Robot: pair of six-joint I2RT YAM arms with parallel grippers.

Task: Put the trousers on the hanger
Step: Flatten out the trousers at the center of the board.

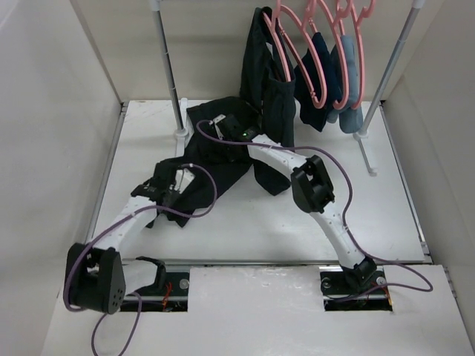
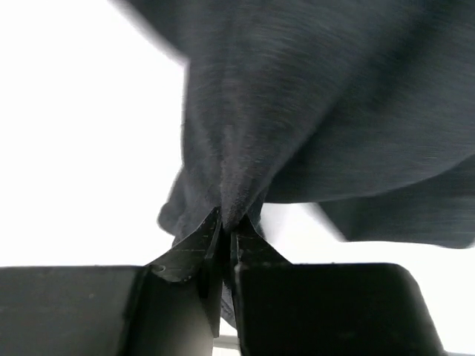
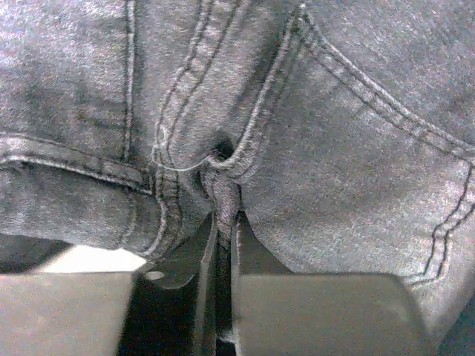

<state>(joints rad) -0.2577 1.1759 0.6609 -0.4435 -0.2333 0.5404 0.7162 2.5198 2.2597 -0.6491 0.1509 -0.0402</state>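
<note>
1. L hand (image 2: 225,222) nearest, clenched on a fold of the trousers (image 1: 236,165), at their near-left end.
2. Trousers lie crumpled on the desk (image 1: 297,222), left of centre, btwn both hands.
3. R hand (image 3: 223,219) farther back, pinched shut on a denim seam junction of the trousers.
4. At back: pink hanger (image 1: 320,102) w/ others alike on the rail (image 1: 167,67), next to a hung black garment (image 1: 267,81).

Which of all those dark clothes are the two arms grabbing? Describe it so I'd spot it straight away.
On the white table, before the metal clothes rail's left pole, long black faded denim trousers lie crumpled. Unlike the dark garments hanging beside the pink plastic hangers, they are off the rail, pinched by the left gripper and right gripper.
</note>
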